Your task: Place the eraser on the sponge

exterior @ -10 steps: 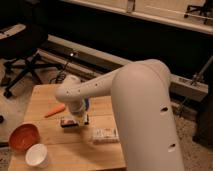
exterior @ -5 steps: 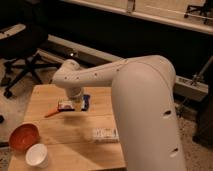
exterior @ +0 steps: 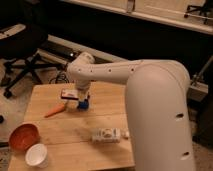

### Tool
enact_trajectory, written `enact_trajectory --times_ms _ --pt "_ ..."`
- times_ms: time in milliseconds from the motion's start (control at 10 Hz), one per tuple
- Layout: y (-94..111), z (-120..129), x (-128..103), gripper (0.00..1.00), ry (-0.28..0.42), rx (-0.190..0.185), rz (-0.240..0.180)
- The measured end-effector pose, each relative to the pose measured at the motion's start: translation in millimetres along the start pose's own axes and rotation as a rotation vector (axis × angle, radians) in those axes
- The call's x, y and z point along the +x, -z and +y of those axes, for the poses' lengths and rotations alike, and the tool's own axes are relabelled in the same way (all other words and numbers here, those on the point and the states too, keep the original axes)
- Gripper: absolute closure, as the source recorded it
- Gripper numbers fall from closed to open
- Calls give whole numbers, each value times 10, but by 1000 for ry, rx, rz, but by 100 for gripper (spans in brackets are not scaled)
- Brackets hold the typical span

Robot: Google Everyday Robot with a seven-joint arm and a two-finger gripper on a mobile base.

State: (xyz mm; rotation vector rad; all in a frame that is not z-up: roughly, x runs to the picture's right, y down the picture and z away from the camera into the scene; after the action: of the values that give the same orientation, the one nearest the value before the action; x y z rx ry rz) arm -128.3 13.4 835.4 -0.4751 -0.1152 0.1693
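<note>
There is one wooden table (exterior: 60, 131), flat and pale brown, with lines in the wood. On it I count one bowl, one cup, one carrot stick, one bottle and one sponge. There is one eraser too, and one big white robot arm (exterior: 155, 100), smooth and round like a fat pipe.

The orange bowl (exterior: 23, 137) is round and sits at the front corner of the table. I can see only its own orange inside. The white cup (exterior: 36, 156) stands just beside the bowl, nearer the front edge, and shows its white inside.

The gripper (exterior: 80, 97) hangs down from the end of the arm, over the back part of the table. Its claw is closed on the eraser (exterior: 68, 94), a flat dark bar with a pale edge that sticks out sideways from it. The sponge (exterior: 83, 104) is a small dark-blue soft block right under the gripper, lower than the eraser and a little to its side.

The carrot stick (exterior: 55, 110) is long, thin and orange, and lies near the sponge. The bottle (exterior: 106, 135) is pale with a pattern and lies on its side, well apart from the sponge
</note>
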Motion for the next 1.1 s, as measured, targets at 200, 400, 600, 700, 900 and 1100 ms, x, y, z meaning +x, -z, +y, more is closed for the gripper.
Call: enact_trajectory --times_ms 200,400,600,700,900,1100 --pt "-96 -86 182 100 -19 -12 -37" --pt "-222 -118 267 100 -30 -33 -50" --pt "-369 -187 330 100 -47 -49 -56" --pt "-424 -235 357 100 -55 -50 -52" --pt "-552 -296 366 100 -60 -49 -26" --pt "-705 -291 427 100 -70 -55 20"
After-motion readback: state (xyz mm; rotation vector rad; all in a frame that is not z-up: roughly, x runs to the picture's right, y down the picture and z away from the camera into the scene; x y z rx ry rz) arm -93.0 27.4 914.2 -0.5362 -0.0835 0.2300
